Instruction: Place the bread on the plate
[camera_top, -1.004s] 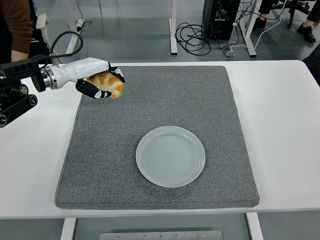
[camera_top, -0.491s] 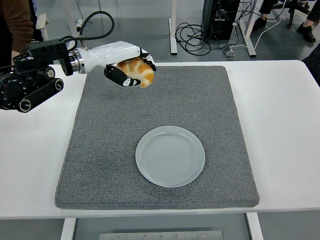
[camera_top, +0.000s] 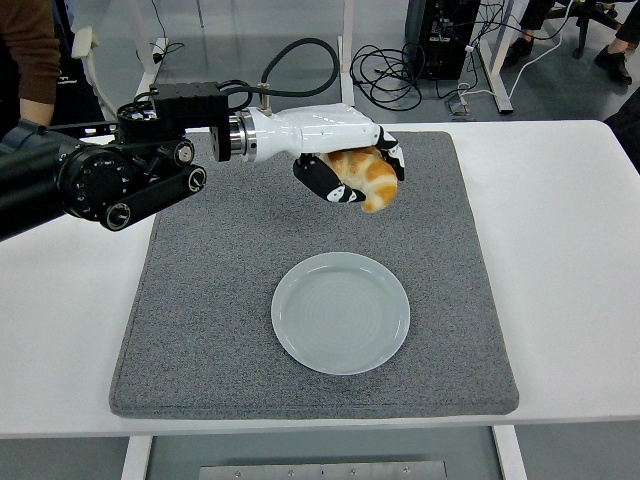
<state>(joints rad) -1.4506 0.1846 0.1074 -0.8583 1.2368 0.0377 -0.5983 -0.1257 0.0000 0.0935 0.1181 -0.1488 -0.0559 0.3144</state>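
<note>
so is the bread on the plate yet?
No, the left hand holds the bread in the air beyond the empty plate.

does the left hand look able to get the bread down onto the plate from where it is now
Probably yes. The left hand grips the bread above the grey mat, just beyond the plate. The plate is bare and nothing stands between them.
</note>
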